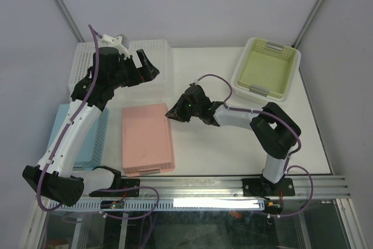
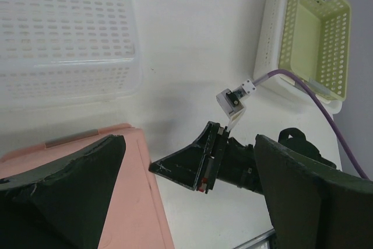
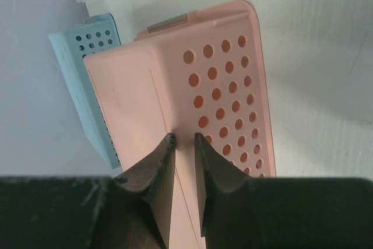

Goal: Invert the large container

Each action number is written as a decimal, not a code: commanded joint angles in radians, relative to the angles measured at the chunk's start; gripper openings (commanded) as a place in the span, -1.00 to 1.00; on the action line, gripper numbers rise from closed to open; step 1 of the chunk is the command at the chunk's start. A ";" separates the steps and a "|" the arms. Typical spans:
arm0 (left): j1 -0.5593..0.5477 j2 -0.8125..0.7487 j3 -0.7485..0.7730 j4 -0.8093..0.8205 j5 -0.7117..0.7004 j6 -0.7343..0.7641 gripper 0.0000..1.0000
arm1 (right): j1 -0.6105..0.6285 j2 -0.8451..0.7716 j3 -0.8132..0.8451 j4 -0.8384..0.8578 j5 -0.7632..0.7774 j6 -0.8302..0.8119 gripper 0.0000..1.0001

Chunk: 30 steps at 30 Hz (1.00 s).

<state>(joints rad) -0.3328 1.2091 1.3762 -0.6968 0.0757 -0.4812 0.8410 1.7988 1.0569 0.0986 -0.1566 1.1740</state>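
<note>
The large container [image 1: 152, 56] is a wide translucent white tub at the back left. It lies with its perforated grid base up and its rim on the table, as the left wrist view [image 2: 64, 27] shows. My left gripper [image 1: 149, 67] hovers over its near right edge, jaws wide open and empty [image 2: 189, 144]. My right gripper [image 1: 173, 113] is nearly shut with only a narrow gap and holds nothing. Its tips [image 3: 185, 139] touch the far right corner of the pink basket [image 3: 175, 86], apart from the large container.
The pink basket [image 1: 147, 138] lies base up in the middle. A blue basket [image 1: 87, 141] lies to its left under my left arm. A white mesh basket [image 1: 80, 68] stands at the back left. A green basket [image 1: 267, 67] sits inside a white tub [image 1: 239, 83] at the back right.
</note>
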 commanded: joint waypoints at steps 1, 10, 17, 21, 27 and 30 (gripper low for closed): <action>-0.002 -0.032 0.006 0.017 -0.022 0.018 0.98 | -0.003 0.042 0.044 0.027 0.012 0.040 -0.58; -0.002 -0.033 0.004 0.014 -0.023 0.022 0.98 | 0.023 0.098 0.068 0.096 -0.004 0.156 -0.61; -0.002 -0.030 0.013 0.007 -0.031 0.033 0.98 | 0.024 -0.028 0.003 0.021 0.014 0.007 0.05; -0.002 -0.019 0.022 0.006 -0.027 0.036 0.98 | 0.047 -0.109 -0.027 -0.087 0.008 -0.156 0.16; -0.002 -0.004 0.024 0.009 -0.009 0.024 0.98 | 0.067 -0.212 -0.107 -0.068 -0.040 -0.231 0.23; -0.002 -0.007 0.021 0.010 -0.008 0.023 0.98 | 0.099 -0.202 -0.088 -0.075 -0.078 -0.266 0.26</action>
<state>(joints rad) -0.3328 1.2095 1.3762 -0.7177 0.0547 -0.4667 0.9073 1.6199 0.9539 0.0093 -0.1837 1.0027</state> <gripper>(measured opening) 0.990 0.621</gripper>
